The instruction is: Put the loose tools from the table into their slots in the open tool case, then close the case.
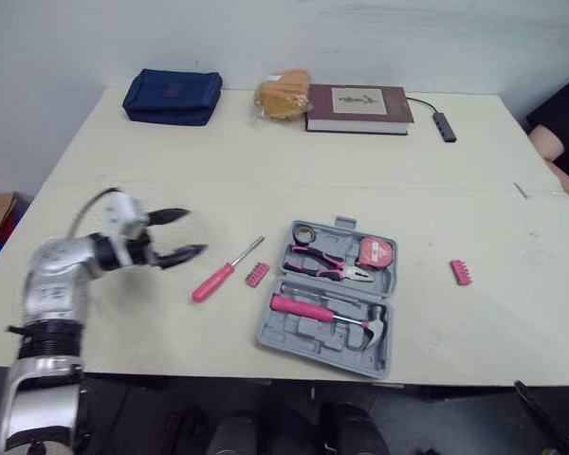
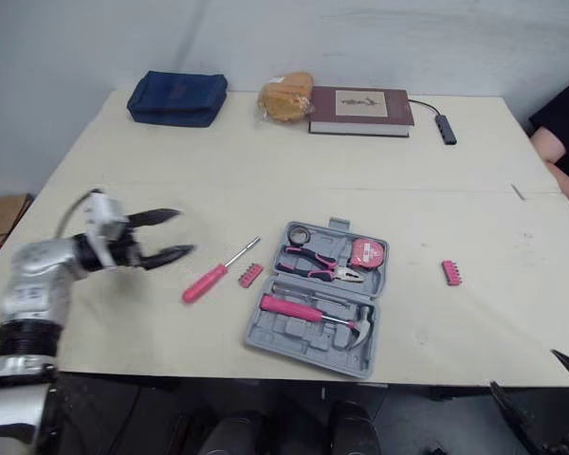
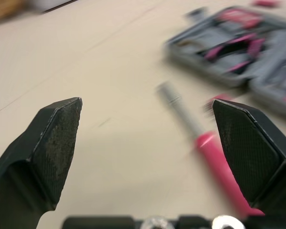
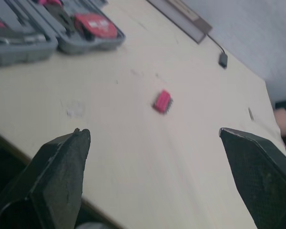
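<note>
We are finding the right tool [image 4: 154,131] spread, off the near edge of the worktop [image 1: 266,161]. The left tool [image 1: 192,232] is hovering spread beside the pink screwdriver [image 1: 226,270]. A bit strip [image 1: 257,275] is lying between screwdriver and open case [image 1: 273,332]; a second strip [image 1: 461,272] is lying right of it.

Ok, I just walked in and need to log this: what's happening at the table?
The robot is filling an open grey plastic tool case that has several tools in it. Its left gripper is open and empty, hovering beside the loose pink-handled screwdriver. Two small pink bit holders lie loose, one by the screwdriver, the other to the right of the case. The right gripper is open, holding nothing.
</note>
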### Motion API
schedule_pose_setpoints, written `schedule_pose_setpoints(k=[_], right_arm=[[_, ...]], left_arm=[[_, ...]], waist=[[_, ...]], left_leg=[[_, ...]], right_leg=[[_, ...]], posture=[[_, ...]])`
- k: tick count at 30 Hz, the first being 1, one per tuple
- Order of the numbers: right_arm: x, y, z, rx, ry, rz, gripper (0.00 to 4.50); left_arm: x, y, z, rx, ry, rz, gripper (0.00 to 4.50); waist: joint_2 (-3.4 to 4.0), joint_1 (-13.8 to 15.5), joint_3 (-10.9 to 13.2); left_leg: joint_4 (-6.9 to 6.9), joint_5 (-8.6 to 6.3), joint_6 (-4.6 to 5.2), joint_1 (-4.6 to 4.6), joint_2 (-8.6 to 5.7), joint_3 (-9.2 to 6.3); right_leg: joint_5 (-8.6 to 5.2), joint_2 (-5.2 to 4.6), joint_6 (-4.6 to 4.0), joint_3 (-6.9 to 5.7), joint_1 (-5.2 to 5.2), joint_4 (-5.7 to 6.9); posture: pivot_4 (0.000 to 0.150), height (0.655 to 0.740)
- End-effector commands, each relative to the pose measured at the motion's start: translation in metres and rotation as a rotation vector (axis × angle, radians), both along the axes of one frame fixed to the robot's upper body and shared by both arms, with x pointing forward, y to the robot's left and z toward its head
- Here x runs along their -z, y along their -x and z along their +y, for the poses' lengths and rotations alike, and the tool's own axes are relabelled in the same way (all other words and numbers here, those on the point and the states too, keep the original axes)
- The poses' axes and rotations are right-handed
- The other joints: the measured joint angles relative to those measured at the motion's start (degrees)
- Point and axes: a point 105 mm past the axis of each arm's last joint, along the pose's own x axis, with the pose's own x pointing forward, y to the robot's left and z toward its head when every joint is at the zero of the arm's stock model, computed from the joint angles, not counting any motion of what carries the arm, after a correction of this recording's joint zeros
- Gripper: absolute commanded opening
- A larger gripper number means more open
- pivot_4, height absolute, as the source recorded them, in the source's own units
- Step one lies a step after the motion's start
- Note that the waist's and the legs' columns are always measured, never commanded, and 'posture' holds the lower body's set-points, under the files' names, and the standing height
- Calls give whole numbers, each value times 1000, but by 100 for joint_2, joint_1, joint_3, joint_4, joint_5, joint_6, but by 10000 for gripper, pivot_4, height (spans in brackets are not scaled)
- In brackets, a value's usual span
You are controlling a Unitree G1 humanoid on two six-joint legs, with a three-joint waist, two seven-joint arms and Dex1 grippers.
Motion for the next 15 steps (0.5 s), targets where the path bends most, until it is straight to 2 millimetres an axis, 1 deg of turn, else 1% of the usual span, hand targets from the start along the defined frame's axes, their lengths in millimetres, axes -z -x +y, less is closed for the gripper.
schedule_pose_setpoints(k=[1,3,4,5,6,8,9,13,15], right_arm=[[3,11,-13,50,28,-10,45000],[7,15,-19,76,27,-5,45000],[10,19,-24,99,26,4,45000],[15,25,-33,141,26,22,45000],[19,30,-40,170,28,34,45000],[28,36,-49,201,68,77,45000],[31,36,-51,202,87,90,45000],[33,34,-55,214,105,75,45000],[32,29,-60,233,96,50,45000]], left_arm=[[11,15,35,-114,-48,11,43952],[18,23,48,-165,-63,24,43952],[23,29,60,-207,-73,34,43952],[30,39,75,-280,-60,49,43952],[34,47,86,-331,-51,58,43952],[43,61,95,-366,-68,72,43952],[44,64,97,-377,-72,71,43952],[42,69,106,-437,-70,46,43952],[43,73,110,-460,-84,38,43952]], waist=[[18,-14,11],[22,-8,21],[21,6,26],[21,8,26],[20,2,28],[20,-22,37],[24,-20,40],[27,20,45],[28,20,45]], left_leg=[[0,-4,1,0,-1,2],[0,-11,5,-2,-3,3],[0,-12,4,-3,-4,2],[0,-21,-10,-3,-4,2],[0,-29,-26,-2,-3,2],[-5,-35,-32,-1,1,2],[-6,-36,-32,-2,1,3],[-3,-33,-28,1,-2,5],[-3,-32,-24,5,-1,5]], right_leg=[[0,-2,0,0,0,-2],[0,-4,0,2,0,-6],[0,-5,0,3,1,-6],[0,-7,0,4,0,-8],[0,-6,0,4,0,-9],[-4,-4,-5,4,-4,-9],[-5,-5,-6,4,-7,-8],[-4,-13,-4,6,-3,-4],[-3,-13,-3,9,-3,3]], posture=[[1500,7400],[1500,7400],[1500,7400],[1500,7400],[1500,7400],[1500,7400],[1500,7400],[1500,7400],[1500,7400]])
